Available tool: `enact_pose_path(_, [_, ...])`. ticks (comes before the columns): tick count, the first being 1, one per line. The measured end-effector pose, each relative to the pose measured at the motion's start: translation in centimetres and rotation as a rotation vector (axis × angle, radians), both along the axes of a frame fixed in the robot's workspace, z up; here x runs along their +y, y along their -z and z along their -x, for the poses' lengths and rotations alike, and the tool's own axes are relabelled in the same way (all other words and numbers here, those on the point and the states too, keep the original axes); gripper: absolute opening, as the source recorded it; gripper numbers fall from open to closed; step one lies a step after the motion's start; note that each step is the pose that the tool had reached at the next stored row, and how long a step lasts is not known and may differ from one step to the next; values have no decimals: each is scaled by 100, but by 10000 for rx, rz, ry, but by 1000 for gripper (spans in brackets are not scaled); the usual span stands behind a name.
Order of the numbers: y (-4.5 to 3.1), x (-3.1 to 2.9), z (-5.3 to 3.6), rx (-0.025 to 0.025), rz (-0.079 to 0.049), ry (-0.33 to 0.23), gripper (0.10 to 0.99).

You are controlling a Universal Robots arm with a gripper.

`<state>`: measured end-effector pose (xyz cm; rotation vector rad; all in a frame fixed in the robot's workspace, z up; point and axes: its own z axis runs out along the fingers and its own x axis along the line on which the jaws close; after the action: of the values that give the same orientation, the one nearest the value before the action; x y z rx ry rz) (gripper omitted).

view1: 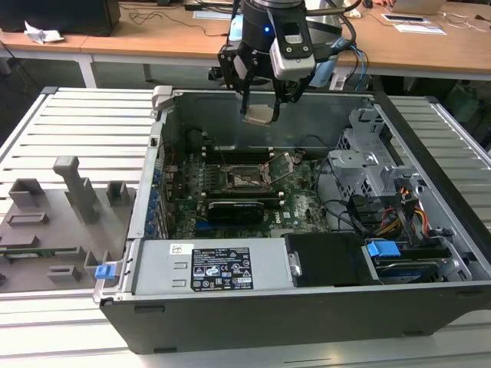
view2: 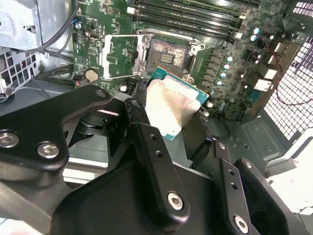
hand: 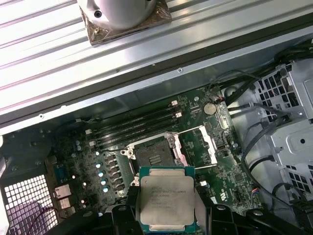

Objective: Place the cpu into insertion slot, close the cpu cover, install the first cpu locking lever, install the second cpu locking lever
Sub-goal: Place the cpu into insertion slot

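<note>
While fingers (view2: 137, 113) grip cpu (hand: 165, 203), insertion slot (hand: 149, 156) bare, cpu cover (hand: 211, 146) open.

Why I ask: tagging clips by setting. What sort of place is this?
Probably a robotics lab for computer assembly: open computer case on a slatted metal table, wooden desks behind, end effector holding the cpu.

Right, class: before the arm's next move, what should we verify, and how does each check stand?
1. cpu gripped between the fingers: ok.
2. insertion slot empty: ok.
3. cpu cover swung open, off the slot: ok.
4. cpu lined up over the slot: cannot tell.
5. cpu turned the right way for the slot: cannot tell.
</note>
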<state>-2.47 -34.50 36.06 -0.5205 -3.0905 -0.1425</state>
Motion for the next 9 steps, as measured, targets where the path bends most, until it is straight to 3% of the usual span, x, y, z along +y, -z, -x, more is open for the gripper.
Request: enact_pose_path(9, [0,0,0,0,0,187,533])
